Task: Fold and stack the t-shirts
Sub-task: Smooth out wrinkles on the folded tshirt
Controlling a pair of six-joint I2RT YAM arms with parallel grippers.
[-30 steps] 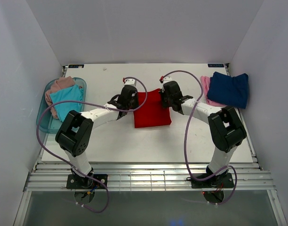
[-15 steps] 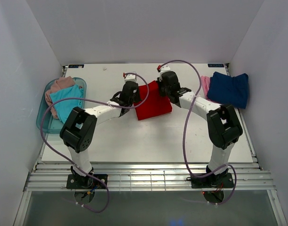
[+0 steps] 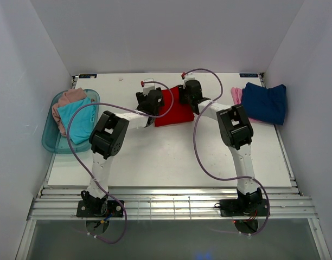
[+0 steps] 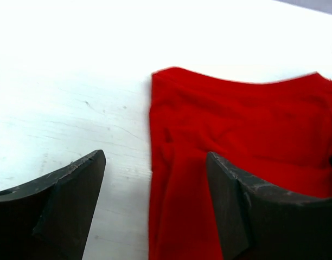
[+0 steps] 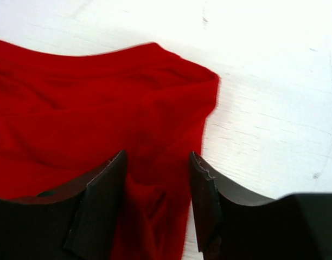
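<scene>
Top external view: red t-shirt (image 3: 174, 112), folded to a compact rectangle and lying slightly askew on the counter (image 3: 171, 162), toward 12 o'clock of centre. The left end effector (image 3: 154, 105) is at its 9 o'clock edge and the right end effector (image 3: 186, 100) at its 1 o'clock corner, flanking it as for a two-sided handling. The navy t-shirt (image 3: 263, 103), folded, rests on the light pink t-shirt (image 3: 236, 97) at 2 o'clock; this is judged the stack awaiting the red one. The teal tub (image 3: 49, 143) at 9 o'clock holds the turquoise t-shirt (image 3: 76, 118) and the dusty pink-beige t-shirt (image 3: 68, 97), both crumpled and judged unprocessed. Left wrist view: jaws spread wide, one finger (image 4: 57, 200) over bare counter and the other over cloth, with the shirt's edge between them and nothing clamped. Right wrist view: jaws partly apart, fingers (image 5: 98, 206) straddling a raised fold of red cloth near its corner; gaps show on both sides, so it is not pinched.
</scene>
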